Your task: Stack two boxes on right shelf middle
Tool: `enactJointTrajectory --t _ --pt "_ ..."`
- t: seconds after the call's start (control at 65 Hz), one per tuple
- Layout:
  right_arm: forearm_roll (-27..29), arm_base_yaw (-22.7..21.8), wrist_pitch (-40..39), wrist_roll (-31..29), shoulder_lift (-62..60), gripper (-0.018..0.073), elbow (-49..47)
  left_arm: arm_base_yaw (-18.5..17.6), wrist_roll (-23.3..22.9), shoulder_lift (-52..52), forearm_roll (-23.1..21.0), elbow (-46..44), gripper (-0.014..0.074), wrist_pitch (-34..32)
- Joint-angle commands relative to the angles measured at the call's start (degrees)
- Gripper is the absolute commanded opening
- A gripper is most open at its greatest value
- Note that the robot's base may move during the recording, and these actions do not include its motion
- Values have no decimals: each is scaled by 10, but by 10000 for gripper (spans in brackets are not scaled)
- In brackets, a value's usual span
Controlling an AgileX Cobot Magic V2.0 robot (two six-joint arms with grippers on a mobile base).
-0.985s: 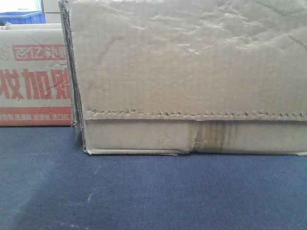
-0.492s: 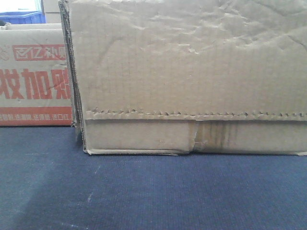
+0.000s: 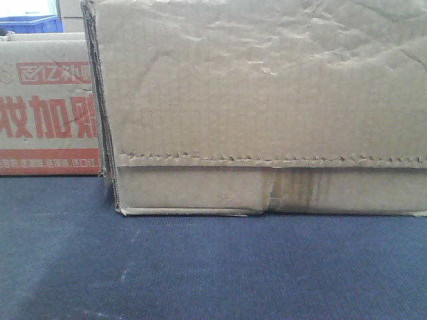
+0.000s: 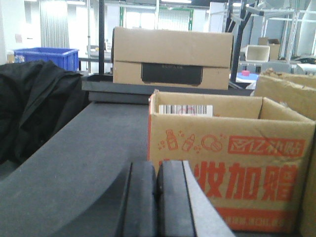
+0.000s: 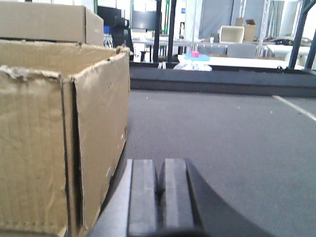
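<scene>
A large plain tan carton (image 3: 267,100) with a wrinkled face and a jagged flap edge fills most of the front view, standing on a dark surface (image 3: 200,267). In the right wrist view this carton (image 5: 54,138) stands just left of my right gripper (image 5: 160,170), whose pads are pressed together on nothing. My left gripper (image 4: 157,170) is also shut and empty, low over the dark surface. An open box printed with red characters (image 4: 232,173) stands just right of it and ahead. In the front view this printed box (image 3: 47,113) sits left of the carton. The shelf is out of view.
A closed brown box with a dark label (image 4: 173,57) sits farther back. A black cloth (image 4: 34,108) lies at the left, with a blue crate (image 4: 47,55) behind it. Another tan box (image 5: 44,22) shows behind the carton. Open dark surface (image 5: 237,133) stretches right of my right gripper.
</scene>
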Motion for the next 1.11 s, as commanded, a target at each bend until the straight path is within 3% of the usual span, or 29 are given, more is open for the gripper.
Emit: enactJointTrajectory --t 0.0,0.077,0.262,0.431,0.508,0.646,0.754,0.877,0.985,1.092 --pt "-5 0 -33 -1 -2 -155 0 1 0 -2 -2 -1 -111 -41" --pt "-5 0 -58 -1 -2 -155 0 1 0 -2 -2 -1 -111 -61" --pt "17 0 -73 -1 -2 -155 -40 1 0 -2 -2 -79 -111 -9" --pt "17 0 26 -1 1 -155 -177 1 0 37 13 -240 -105 133" --pt "17 0 82 -1 36 -126 -250 1 0 79 29 -311 -43 202" --pt "17 0 151 -1 135 62 -344 1 0 165 50 -408 173 258" --pt "17 0 162 -1 218 316 -396 1 0 239 52 -465 372 281" --pt "17 0 157 -1 293 570 -424 -5 0 301 45 -488 503 289" --pt "17 0 135 -1 337 570 -426 -26 -2 336 42 -493 573 300" --pt "17 0 138 -1 352 570 -426 -32 -5 377 37 -520 568 348"
